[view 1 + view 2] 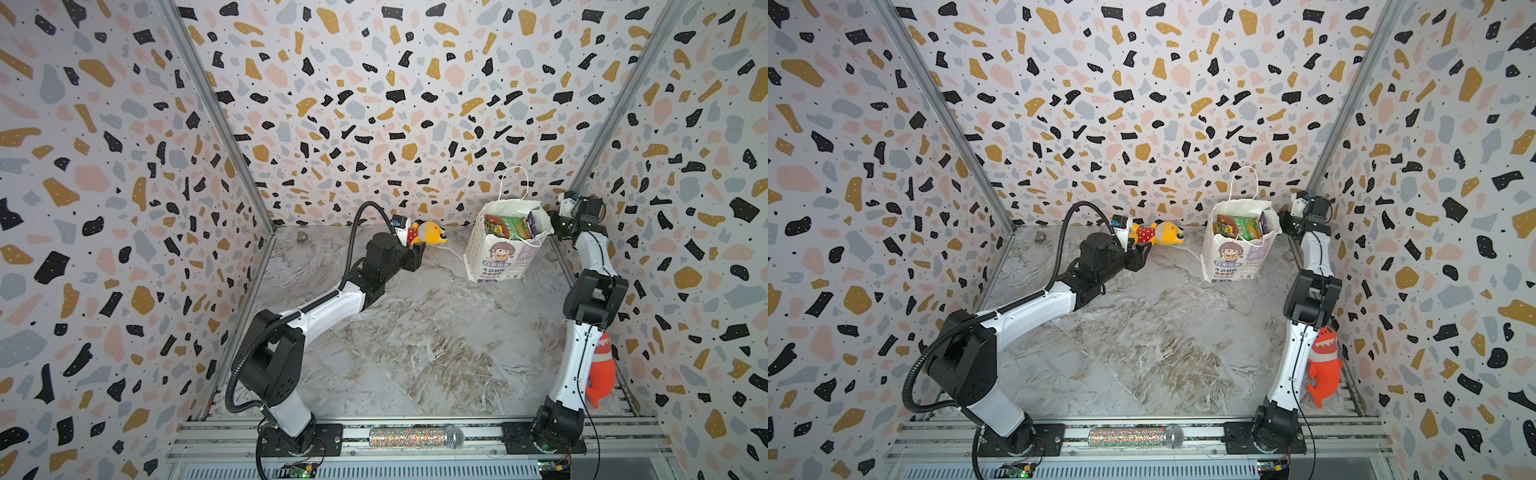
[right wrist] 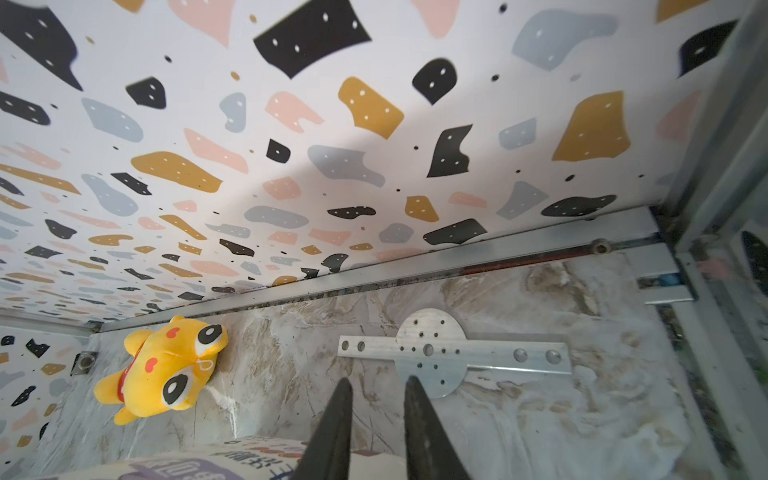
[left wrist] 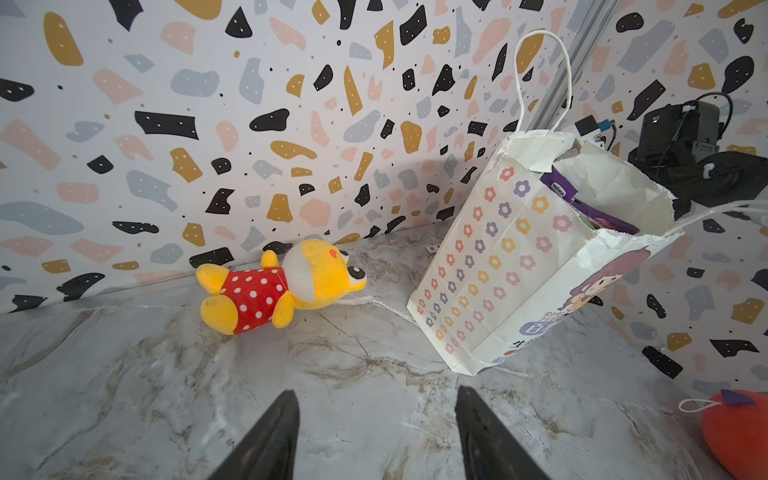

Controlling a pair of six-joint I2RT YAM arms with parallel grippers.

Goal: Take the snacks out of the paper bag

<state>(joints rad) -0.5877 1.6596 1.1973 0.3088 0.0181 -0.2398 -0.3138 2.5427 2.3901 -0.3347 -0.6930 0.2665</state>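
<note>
The white paper bag [image 1: 498, 259] [image 1: 1229, 259] stands tilted at the back right, its mouth open. A green snack packet [image 1: 505, 226] [image 1: 1235, 226] and a purple one [image 1: 532, 219] [image 3: 590, 208] stick up inside it; any other snacks are hidden. My right gripper [image 1: 553, 222] [image 2: 378, 380] sits at the bag's right rim. Its jaws stand a narrow gap apart, and floor shows between the tips. The bag's printed side [image 2: 208, 461] lies just under them. My left gripper [image 1: 419, 251] [image 3: 377, 390] hovers open and empty over the floor, left of the bag [image 3: 498, 270].
A yellow plush toy [image 1: 428, 233] [image 3: 270, 286] in a red dotted dress lies against the back wall, left of the bag. An orange plush [image 1: 600, 370] leans by the right arm. A glitter microphone [image 1: 415, 437] rests on the front rail. A metal plate [image 2: 432, 353] lies behind the bag.
</note>
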